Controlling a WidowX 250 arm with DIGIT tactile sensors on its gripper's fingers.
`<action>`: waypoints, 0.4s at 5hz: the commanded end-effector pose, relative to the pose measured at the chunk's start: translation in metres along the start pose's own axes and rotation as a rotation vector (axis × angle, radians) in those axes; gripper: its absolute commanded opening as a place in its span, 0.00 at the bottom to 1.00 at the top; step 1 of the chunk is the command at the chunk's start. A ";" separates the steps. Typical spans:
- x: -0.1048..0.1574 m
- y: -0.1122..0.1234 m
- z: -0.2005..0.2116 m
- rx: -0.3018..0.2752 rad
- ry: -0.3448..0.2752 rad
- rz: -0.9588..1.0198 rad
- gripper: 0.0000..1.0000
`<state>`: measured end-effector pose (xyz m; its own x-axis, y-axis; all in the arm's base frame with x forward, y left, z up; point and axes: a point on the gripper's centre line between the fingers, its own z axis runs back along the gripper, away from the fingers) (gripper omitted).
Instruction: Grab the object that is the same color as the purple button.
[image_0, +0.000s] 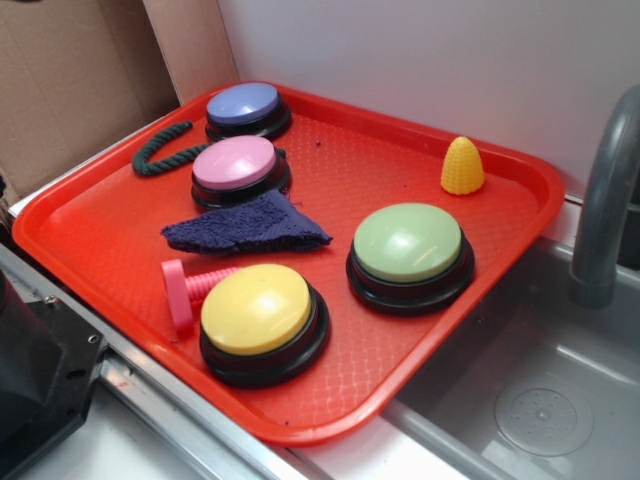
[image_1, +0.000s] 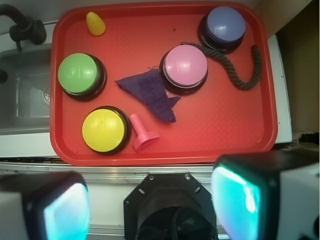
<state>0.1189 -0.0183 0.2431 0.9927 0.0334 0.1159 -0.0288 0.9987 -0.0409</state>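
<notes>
A small dark purple-blue fuzzy rag (image_0: 246, 226) lies on the red tray (image_0: 110, 225), between the pink and yellow buttons; in the wrist view the rag (image_1: 152, 94) is just left of the pink button. The lavender-blue purple button (image_0: 243, 105) sits at the tray's far corner, top right in the wrist view (image_1: 224, 22). My gripper (image_1: 150, 205) is open and empty, high above the robot base, well short of the tray. Its two fingers (image_1: 235, 200) stand wide apart. The gripper is out of the exterior view.
On the tray are a pink button (image_0: 236, 165), yellow button (image_0: 260, 310), green button (image_0: 408, 245), a pink plastic bolt (image_0: 190, 288), a yellow corn piece (image_0: 462, 166) and a dark green rope loop (image_0: 160, 150). A sink (image_0: 540, 400) with a grey faucet (image_0: 605, 190) lies to the right.
</notes>
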 end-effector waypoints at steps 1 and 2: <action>0.000 0.000 0.000 0.000 0.000 0.000 1.00; 0.003 0.011 -0.018 -0.011 -0.012 0.132 1.00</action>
<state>0.1213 -0.0071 0.2203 0.9786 0.1781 0.1033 -0.1720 0.9830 -0.0647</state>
